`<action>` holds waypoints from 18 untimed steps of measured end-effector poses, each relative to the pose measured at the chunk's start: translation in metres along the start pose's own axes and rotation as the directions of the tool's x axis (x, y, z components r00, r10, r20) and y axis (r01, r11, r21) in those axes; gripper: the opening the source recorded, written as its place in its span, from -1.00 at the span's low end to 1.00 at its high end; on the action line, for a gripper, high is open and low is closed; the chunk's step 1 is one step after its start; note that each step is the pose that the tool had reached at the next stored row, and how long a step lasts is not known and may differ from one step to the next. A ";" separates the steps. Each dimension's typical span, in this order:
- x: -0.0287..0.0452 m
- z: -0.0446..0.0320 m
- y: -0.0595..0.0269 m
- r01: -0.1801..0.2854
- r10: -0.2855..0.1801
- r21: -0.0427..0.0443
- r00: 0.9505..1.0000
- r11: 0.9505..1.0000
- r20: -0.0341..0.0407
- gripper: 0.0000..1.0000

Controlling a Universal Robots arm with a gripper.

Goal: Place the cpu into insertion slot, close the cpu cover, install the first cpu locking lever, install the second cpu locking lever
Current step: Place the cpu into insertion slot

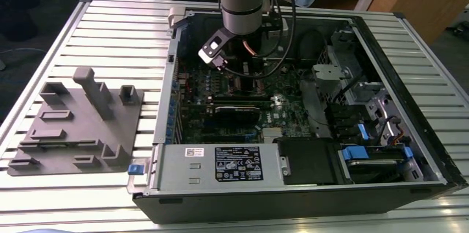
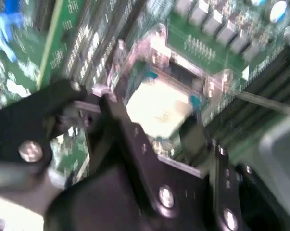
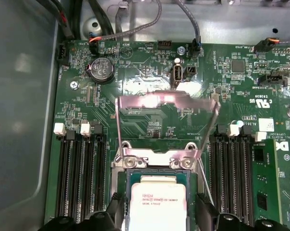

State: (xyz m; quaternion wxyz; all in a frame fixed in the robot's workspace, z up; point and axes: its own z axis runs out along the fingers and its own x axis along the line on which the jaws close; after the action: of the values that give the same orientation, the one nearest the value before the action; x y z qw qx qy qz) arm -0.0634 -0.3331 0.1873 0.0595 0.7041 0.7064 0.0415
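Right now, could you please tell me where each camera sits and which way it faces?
Exterior view: off the arm, looking down into the open computer case; the arm reaches in.
First wrist view: on the arm, facing the circuit board and raised cover; the gripper shows.
Second wrist view: on the arm, close and slanted; the gripper shows.
Both wrist views share the chip.
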 end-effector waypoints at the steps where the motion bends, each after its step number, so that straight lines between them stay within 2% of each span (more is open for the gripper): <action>1: 0.0000 0.0000 0.0000 0.000 0.000 0.000 1.000 1.000 0.000 0.40; 8: 0.0000 -0.0008 0.0001 0.000 0.000 0.000 1.000 1.000 0.000 0.40; 18: -0.0005 -0.0175 0.0025 0.000 0.000 0.014 1.000 1.000 0.000 0.40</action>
State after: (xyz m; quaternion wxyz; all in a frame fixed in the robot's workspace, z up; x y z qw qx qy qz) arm -0.0634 -0.3331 0.2050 0.0547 0.7043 0.7068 0.0366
